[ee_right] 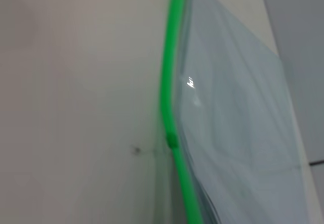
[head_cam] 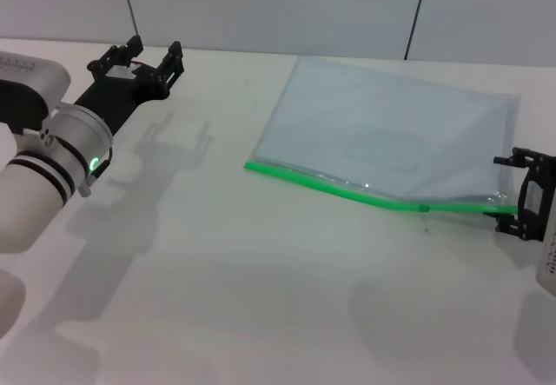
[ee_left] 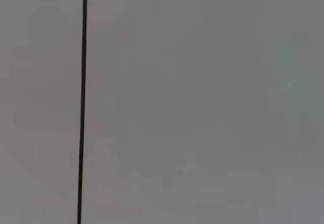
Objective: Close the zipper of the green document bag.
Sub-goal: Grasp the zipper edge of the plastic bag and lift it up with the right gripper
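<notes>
R gripper at right end of zipper, jaws wide, straddling bag corner. Slider part-way along strip; R wrist cam shows it close. Green document bag flat on table. L gripper parked far left, fingers apart.

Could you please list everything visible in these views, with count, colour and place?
green document bag: one, translucent bluish-clear, lying flat on the table toward the robot's right and far side.
zipper: one, bright green strip along the bag's near long edge, bowed upward near its right end.
slider tab: one, darker green, on the strip nearer its right end.
table: one, white, under everything.
wall panels: pale grey, with dark seams, behind the table.
left gripper: one, black, raised over the table's far left, away from the bag, open.
right gripper: one, black, at the zipper's right end.
</notes>
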